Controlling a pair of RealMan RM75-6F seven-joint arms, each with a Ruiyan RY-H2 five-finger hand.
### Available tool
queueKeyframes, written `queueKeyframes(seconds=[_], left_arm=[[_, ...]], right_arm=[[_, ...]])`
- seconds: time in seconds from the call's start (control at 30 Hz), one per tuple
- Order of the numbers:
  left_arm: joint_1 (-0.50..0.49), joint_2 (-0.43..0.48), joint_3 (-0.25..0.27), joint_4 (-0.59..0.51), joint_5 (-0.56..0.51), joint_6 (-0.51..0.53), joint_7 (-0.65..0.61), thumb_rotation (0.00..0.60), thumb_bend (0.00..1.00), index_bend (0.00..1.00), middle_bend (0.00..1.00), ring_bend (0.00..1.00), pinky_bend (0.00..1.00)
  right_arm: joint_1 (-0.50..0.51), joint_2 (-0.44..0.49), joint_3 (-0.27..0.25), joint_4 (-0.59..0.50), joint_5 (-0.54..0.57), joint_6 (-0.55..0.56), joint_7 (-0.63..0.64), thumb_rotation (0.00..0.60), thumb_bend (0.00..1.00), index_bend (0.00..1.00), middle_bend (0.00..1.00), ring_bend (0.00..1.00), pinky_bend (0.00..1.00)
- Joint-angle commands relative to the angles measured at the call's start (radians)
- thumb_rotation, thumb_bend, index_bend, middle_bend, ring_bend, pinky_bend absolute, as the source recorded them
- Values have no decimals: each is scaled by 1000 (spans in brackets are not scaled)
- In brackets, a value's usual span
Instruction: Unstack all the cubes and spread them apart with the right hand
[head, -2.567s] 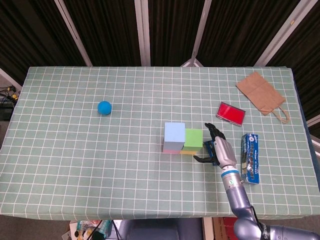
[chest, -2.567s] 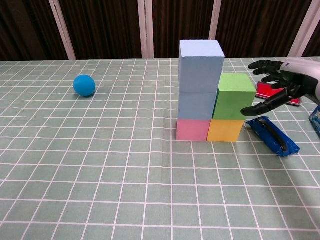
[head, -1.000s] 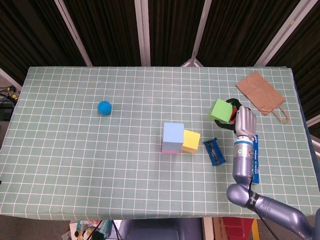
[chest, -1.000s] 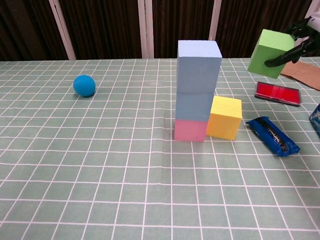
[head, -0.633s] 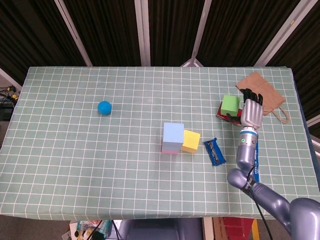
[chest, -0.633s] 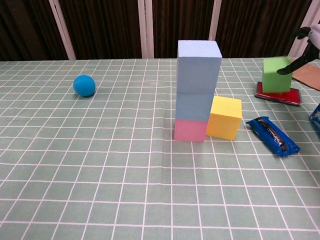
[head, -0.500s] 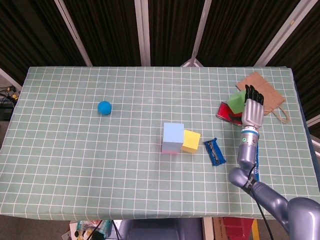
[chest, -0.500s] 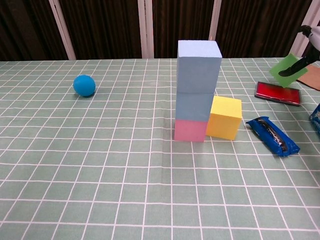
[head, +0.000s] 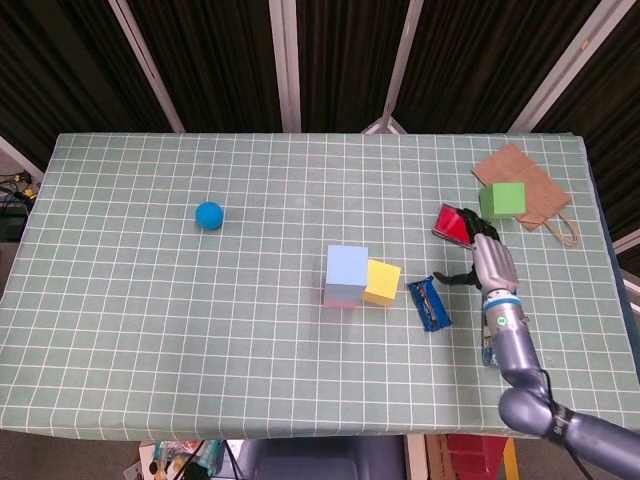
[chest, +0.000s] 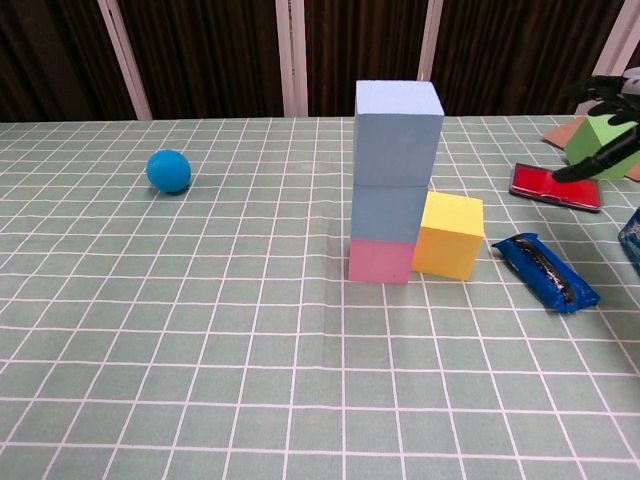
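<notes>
Released since a moment ago, green cube (head: 502, 199) sits partly on the brown bag (head: 530, 190) at two o'clock, right hand (head: 490, 265) withdrawn, fingers spread and empty.

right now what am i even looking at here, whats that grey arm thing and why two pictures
Both pictures show the same table at one moment. The head view looks down from above; the chest view looks across from low down. The grey arm ends in the robot's right hand, fingers apart and holding nothing. Its left hand is in neither picture.

On the checked green tablecloth stands a tower: two blue cubes on a pink cube, with a yellow cube beside it. A green cube lies on a brown paper bag. Also there: a blue ball, a red flat box and a blue snack packet.
</notes>
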Motion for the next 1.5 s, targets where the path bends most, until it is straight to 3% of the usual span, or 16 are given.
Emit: queueKeyframes(seconds=[0.03, 0.27, 0.5, 0.8, 1.5], left_arm=[[-2, 0, 1, 0, 2, -3, 1, 600, 254, 48, 0, 0, 0], [-7, -5, 1, -4, -1, -9, 17, 600, 255, 48, 0, 0, 0], [-6, -7, -4, -3, -4, -2, 14, 600, 255, 48, 0, 0, 0], [-1, -1, -13, -16, -44, -9, 8, 600, 255, 47, 0, 0, 0], [1, 15, -30, -26, -86, -19, -11, 600, 255, 47, 0, 0, 0]], right_arm=[[-89, 159, -75, -134, -73, -139, 119, 600, 164, 0, 0, 26, 0], [-69, 164, -136, -118, -146, -227, 152, 600, 136, 0, 0, 25, 0], [-57, 56, -161, -92, -184, -146, 142, 600, 104, 0, 0, 7, 0], [-45, -142, -119, -30, -146, 54, 104, 600, 102, 0, 0, 7, 0], [82, -328, -67, 175, -13, 40, -1, 600, 102, 0, 0, 24, 0]])
